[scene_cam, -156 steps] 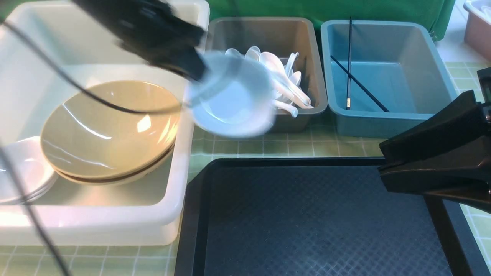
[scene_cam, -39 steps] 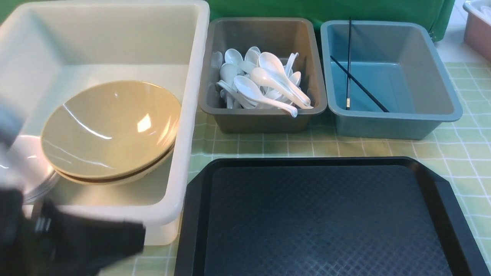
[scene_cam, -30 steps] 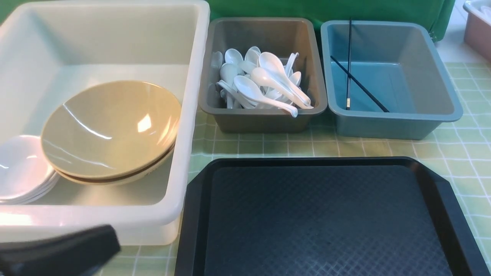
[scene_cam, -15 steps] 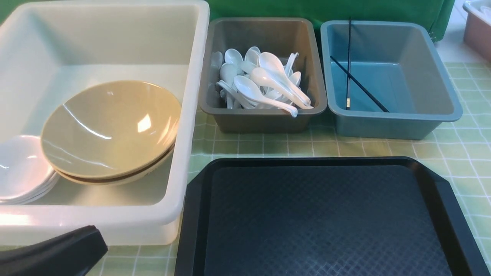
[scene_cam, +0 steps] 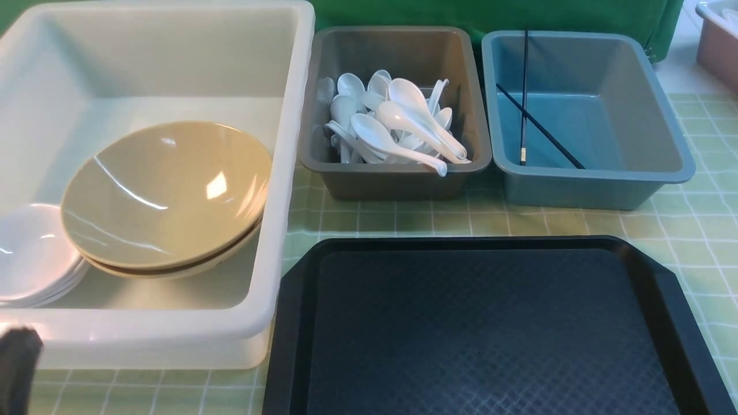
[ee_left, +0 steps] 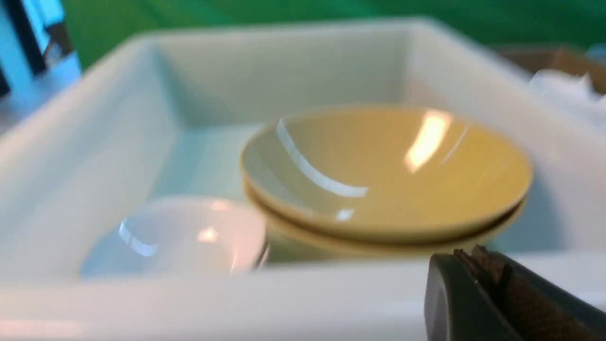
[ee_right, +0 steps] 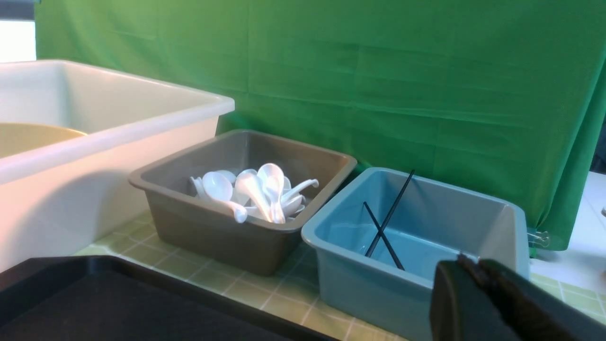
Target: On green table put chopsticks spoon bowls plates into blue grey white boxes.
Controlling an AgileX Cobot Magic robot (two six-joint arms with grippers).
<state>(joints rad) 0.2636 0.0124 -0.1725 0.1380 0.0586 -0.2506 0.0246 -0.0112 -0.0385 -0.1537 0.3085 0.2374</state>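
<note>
Plastic of a flat black textured tray [scene_cam: 490, 328] lies nearest the robot on the pale green grid-printed table [scene_cam: 703, 230], and nothing rests on it. The left gripper [ee_left: 466, 258] shows its black fingers pressed together with nothing between them; it hangs just outside the near wall of the large milky white rectangular tub [scene_cam: 173, 328]. Past that wall, straight ahead of the gripper, sit the two stacked glossy tan round bowls [scene_cam: 164, 196] — beside them, further to the robot's left, a stack of small glossy white plates [scene_cam: 31, 253] touching the bowls' rim. The right gripper [ee_right: 468, 267] is likewise closed and empty, poised on the near side of the blue rectangular tub [ee_right: 497, 222]. Inside that tub, beyond the gripper, the two thin black chopsticks [ee_right: 386, 222] cross each other, leaning on the far wall. To the gripper's left stands the grey rectangular tub [scene_cam: 398, 173] — heaped with glossy white soup spoons [scene_cam: 398, 124].
</note>
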